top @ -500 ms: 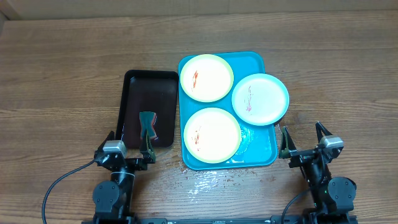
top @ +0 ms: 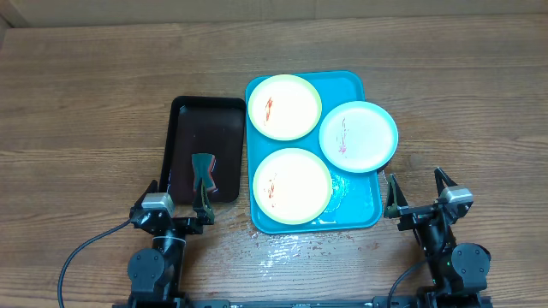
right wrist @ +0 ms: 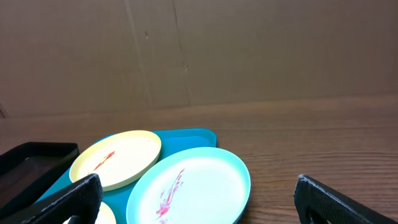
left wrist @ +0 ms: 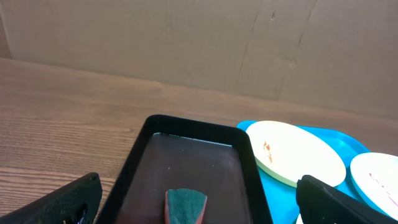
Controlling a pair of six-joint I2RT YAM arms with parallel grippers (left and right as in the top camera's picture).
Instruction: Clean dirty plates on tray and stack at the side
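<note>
**Nothing has moved: three dirty plates wait on the blue tray**

The picture from above looks just the same as the one from a moment ago. No plate, tray or arm has changed place.

The blue tray sits in the middle of the wooden surface. The top yellow plate lies in the tray's upper left part. The bottom yellow plate lies in its lower left part. The light blue plate is on the right and sticks out over the tray's right edge. All three have red-brown smears.

Just left of the blue tray is a black tray with a small green pad in its lower part. A wet patch shines on the surface below the blue tray.

The left tool is at the lower left, by the bottom of the black tray. It is wide apart and holds nothing. The right tool is at the lower right, beside the blue tray. It is also wide apart and holds nothing.
</note>
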